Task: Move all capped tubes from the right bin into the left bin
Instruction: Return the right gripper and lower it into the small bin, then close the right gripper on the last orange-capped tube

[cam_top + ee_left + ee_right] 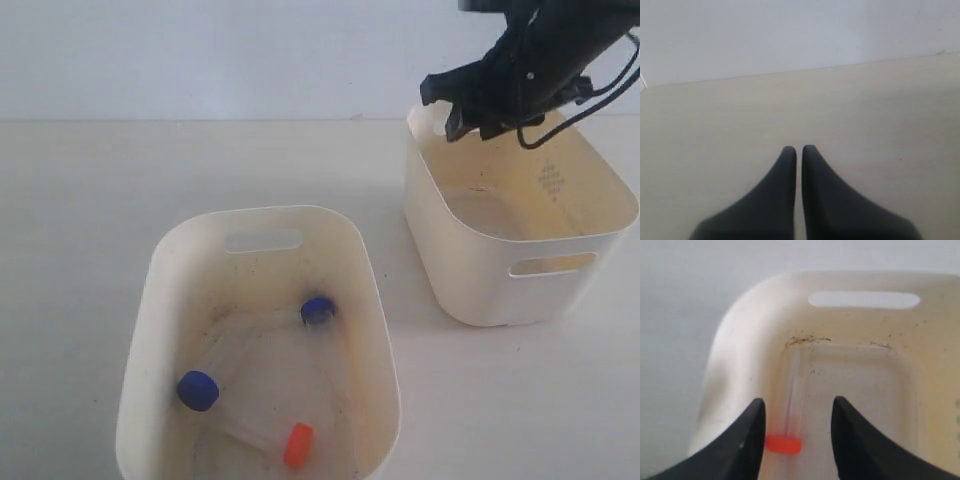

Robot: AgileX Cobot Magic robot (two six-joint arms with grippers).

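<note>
Right wrist view, lower centre: the spread right hand (798,401) should descend squarely astride the orange-capped tube (789,412), then close.

Robot test bench, laboratory-type setting.
Bare pale table (90,200) against a blank white wall (200,50); left bin (200,265) and right bin (450,250), plain plastic; small capped tubes (198,390); black cabled arm (530,60) overhead.
</note>
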